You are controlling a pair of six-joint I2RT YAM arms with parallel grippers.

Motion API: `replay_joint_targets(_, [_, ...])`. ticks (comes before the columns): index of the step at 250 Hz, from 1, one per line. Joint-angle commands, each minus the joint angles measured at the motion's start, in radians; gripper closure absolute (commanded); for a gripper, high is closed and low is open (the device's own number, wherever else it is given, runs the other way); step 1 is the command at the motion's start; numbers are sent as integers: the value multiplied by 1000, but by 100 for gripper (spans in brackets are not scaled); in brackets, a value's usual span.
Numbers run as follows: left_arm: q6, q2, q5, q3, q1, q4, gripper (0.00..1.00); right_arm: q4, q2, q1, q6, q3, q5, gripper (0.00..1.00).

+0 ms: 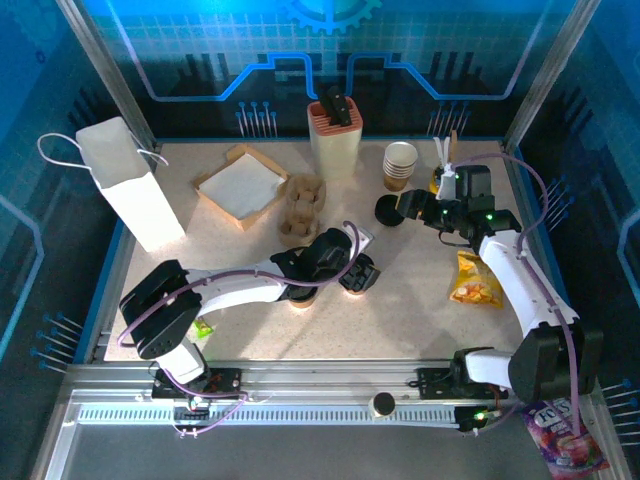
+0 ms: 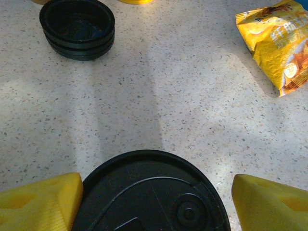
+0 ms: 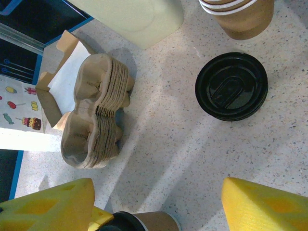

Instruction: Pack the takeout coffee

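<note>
Straddling the lidded takeout coffee (image 2: 149, 202) mid-table, the left gripper (image 2: 155, 190) has its jaws spread either side of the cup, not clamped. The right gripper (image 3: 159, 204) hangs open near the pile of loose lids (image 3: 231, 86). Packing looks barely begun: no cup sits in the stacked cardboard carriers (image 3: 96, 115), and the white bag (image 1: 130, 190) stands well apart.

The surface (image 2: 192, 96) is speckled beige. The takeout coffee (image 2: 151, 192), lower centre, is black-lidded; loose lids (image 2: 77, 29), right of centre, black; snack bag (image 2: 276, 43), far right, yellow-orange; cup carriers (image 3: 96, 115) tan.
</note>
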Motion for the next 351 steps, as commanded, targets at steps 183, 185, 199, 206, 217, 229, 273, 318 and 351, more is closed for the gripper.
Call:
replay_joint_targets(183, [-182,-182,186,-22,194,-245,9,-200,-77,121,-177,-152,-147,22])
replay_joint_targets(185, [-177,-181,187,-19,194,-252,9,-199,-73,127,-178,-156,-149,22])
replay_joint_targets(199, [-146,-166,199,4,195,-291,8,-189,-53,160,-183,-167,-143,21])
replay_joint_targets(206, [-132,-156,202,16,195,-308,9,-179,-41,180,-181,-169,-137,22])
replay_joint_targets(217, [-111,-139,199,34,194,-333,9,-164,-21,211,-174,-168,-114,22])
replay_joint_targets(229, [-88,-124,197,53,195,-358,9,-143,-1,235,-162,-165,-96,22])
replay_joint_targets(273, [-30,-105,202,73,186,-370,10,-78,54,249,-125,-168,-108,25])
replay_joint_targets(318, [43,-57,175,106,157,-402,10,-76,103,255,-129,-166,-80,27])
replay_joint_targets(351, [66,-22,160,124,142,-405,10,-69,120,255,-129,-171,-68,30])
